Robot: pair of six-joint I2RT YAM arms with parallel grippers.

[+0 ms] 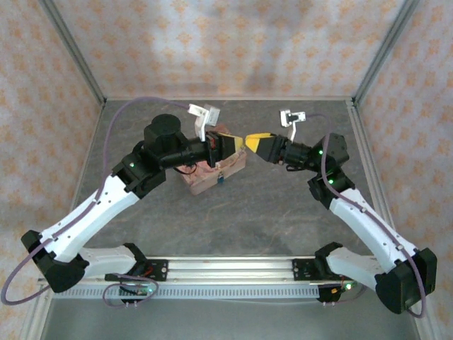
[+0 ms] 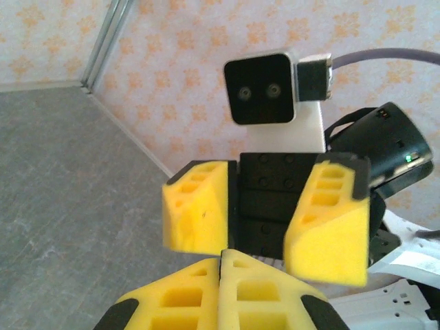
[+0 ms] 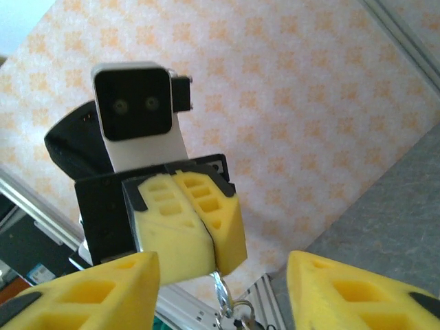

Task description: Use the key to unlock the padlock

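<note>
Your left gripper [image 3: 210,265]: one, clamped on one silvery metal loop [image 3: 223,295] that hangs lengthwise downward over the pink floral box [image 1: 205,177]. Right gripper [image 2: 261,237]: one, jaws apart and empty. Padlock [image 1: 219,182]: one, on the front of that box.

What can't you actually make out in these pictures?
- Right wrist view: silvery metal bit hanging from the shut left gripper, cut off by the bottom edge; key or shackle, unclear.
- Top view: blue speck on the pink box, too small to identify.

you get bright, soft, even light, barely any shadows; the left gripper's [image 2: 221,265] near fingertips [image 2: 269,292] blur slightly.
</note>
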